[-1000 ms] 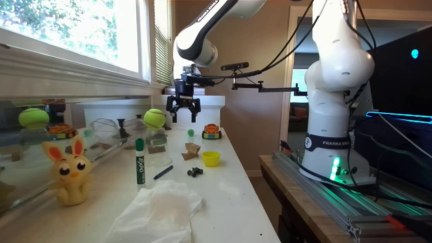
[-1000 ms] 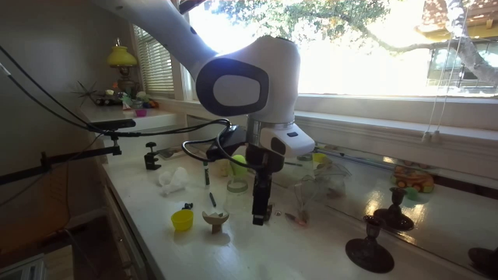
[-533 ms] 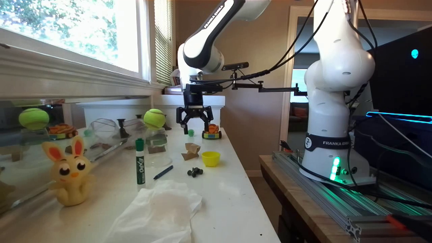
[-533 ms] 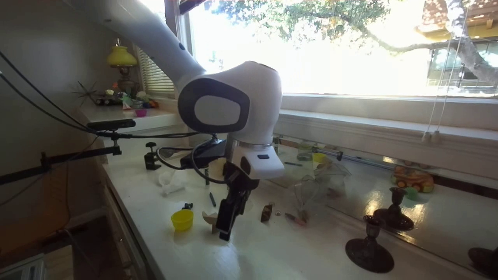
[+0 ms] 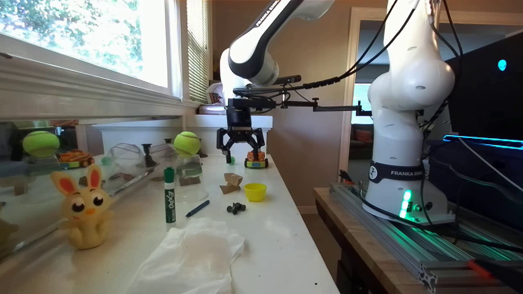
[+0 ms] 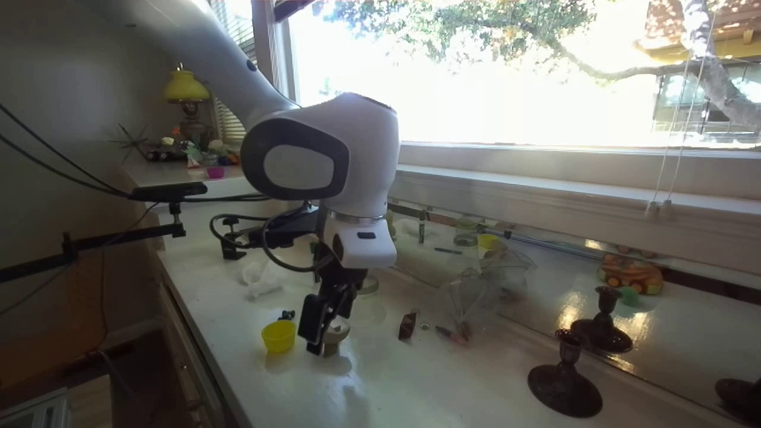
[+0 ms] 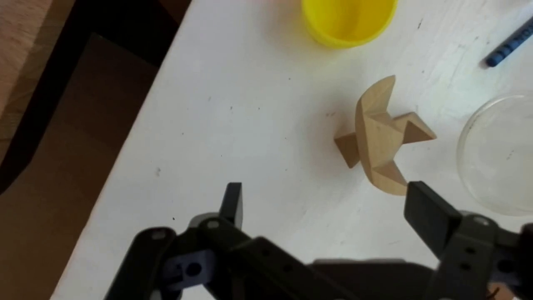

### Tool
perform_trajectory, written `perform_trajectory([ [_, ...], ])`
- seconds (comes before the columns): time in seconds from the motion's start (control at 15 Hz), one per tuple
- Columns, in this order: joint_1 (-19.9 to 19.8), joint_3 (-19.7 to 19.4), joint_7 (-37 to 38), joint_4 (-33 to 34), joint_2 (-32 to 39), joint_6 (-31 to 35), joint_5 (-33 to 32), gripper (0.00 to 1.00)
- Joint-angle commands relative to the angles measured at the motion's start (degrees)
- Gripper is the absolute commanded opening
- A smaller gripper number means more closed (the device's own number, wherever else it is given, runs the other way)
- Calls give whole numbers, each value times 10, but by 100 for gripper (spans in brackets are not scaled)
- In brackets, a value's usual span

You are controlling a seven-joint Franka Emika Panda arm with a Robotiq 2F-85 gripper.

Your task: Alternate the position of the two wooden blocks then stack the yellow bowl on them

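The jaws stand released and spread wide; at the bottom of the wrist view, bare counter (image 7: pixel 312 221) shows between the fingers (image 7: pixel 231 204). Over the last second they have come lower. In an exterior view, they have shifted rightward to the centre of the frame, above and apart from the two blocks (image 5: pixel 233 181), and one finger now overlaps the car (image 5: pixel 250 165) behind it. In an exterior view with a candlestick (image 6: pixel 565 386) at lower right, they have swung leftward and now hide the left part of the blocks; the dark piece (image 6: pixel 407 326) near lower centre, mostly covered a second ago, shows clear. The blocks have stayed where they were, one on top of the other: right of centre in the wrist view, the crescent-shaped upper block (image 7: pixel 379 141) lies across the lower block (image 7: pixel 347 148), which pokes out to its left and right. The bowl (image 7: pixel 347 25) stands upright at the top of the wrist view, cut off by the frame's edge, near the blocks but apart from them; in both exterior views it has not moved. A crayon (image 7: pixel 510 43) lies at upper right, and a clear round piece (image 7: pixel 514 154) at the right edge. In an exterior view, the bunny (image 5: pixel 88 208), marker (image 5: pixel 170 200) and ball (image 5: pixel 187 143) are unchanged.
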Motion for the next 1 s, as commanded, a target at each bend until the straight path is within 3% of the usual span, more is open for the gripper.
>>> perform_trajectory([
  [0.0,1,5,-3,-31,-21,50,7,100],
  [0.2,3,8,-8,-31,-15,69,14,100],
  [0.93,19,29,-9,-15,-5,41,16,100],
])
